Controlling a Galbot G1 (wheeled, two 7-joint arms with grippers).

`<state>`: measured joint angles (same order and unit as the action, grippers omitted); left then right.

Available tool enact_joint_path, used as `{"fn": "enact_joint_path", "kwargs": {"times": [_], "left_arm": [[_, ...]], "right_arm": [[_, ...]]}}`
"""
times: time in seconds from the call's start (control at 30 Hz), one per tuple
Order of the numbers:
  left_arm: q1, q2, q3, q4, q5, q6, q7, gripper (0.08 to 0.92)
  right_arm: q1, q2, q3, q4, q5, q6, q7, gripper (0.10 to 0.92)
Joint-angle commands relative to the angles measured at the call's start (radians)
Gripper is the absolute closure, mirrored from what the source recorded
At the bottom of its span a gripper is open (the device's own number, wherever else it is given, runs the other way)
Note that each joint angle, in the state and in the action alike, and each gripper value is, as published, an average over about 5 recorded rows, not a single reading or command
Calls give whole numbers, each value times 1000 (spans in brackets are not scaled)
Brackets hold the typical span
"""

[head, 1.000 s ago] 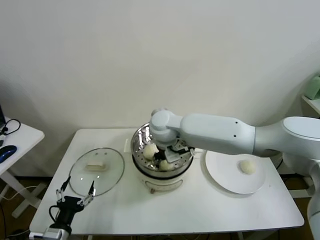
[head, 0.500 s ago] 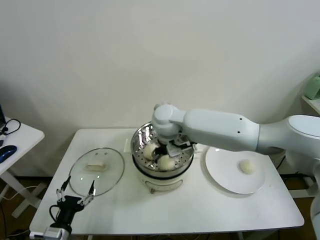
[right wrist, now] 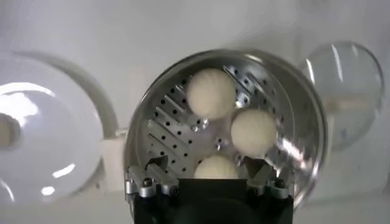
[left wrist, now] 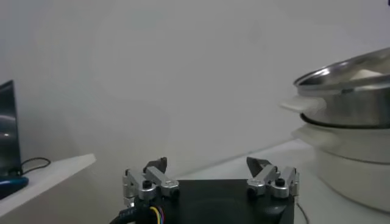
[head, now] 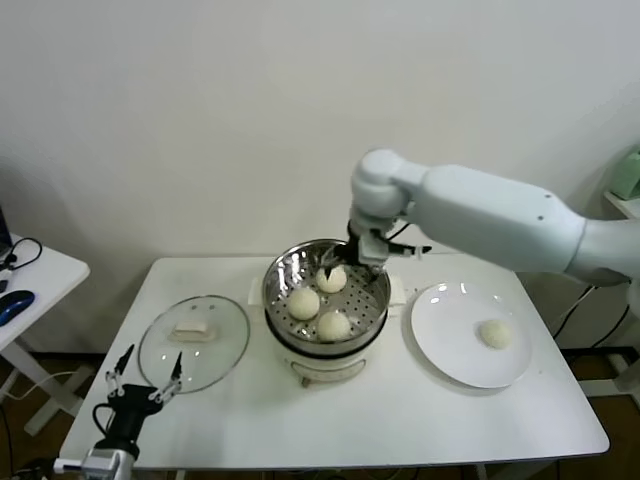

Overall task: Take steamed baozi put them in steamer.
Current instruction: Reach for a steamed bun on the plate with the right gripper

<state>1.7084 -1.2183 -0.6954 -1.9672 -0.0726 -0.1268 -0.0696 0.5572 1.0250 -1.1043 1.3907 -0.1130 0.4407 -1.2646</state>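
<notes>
1. The right gripper [head: 372,252] hangs above the back rim of the steamer [head: 276,292], its fingers spread wide with nothing between them.
2. Directly beneath it, in the right wrist view, three steamed baozi [right wrist: 211,92] lie on the perforated floor, clustered together and close to touching.
3. One bun sits just under the spread fingertips; the other two lie further from the gripper, towards the front of the basket.
4. Each bun is a round dome, flat side down, with no clear long axis.
5. A fourth bun [head: 493,333] rests on the white plate [head: 445,350], to the gripper's right and well apart from it.
6. The steamer stands upright, open mouth up, on its white cooker base [head: 325,366].
7. The glass lid [head: 225,353] lies flat on the table [head: 400,420], beyond the steamer from the gripper.
8. The left gripper [head: 140,377] waits at the table's front left corner, fingers apart and empty.
</notes>
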Motion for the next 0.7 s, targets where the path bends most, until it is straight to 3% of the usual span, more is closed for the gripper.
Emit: {"fn": "enact_joint_path", "kwargs": {"times": [0.03, 0.2, 0.37, 0.53, 0.7], "left_arm": [[-6, 9, -3, -6, -3, -44, -4, 177], [-2, 12, -6, -12, 3, -79, 27, 177], [7, 15, 2, -28, -2, -95, 53, 177], [11, 10, 12, -37, 0, -91, 60, 177], [8, 3, 12, -35, 9, -83, 58, 177]], "right_arm": [[66, -275, -2, -107, 357, -390, -5, 203], [-41, -431, 47, -145, 335, -454, -9, 203], [-213, -535, 189, -181, 185, -425, -30, 203], [-389, -564, 335, -215, -22, -352, -27, 203], [-488, -545, 391, -252, -97, -340, -4, 203]]}}
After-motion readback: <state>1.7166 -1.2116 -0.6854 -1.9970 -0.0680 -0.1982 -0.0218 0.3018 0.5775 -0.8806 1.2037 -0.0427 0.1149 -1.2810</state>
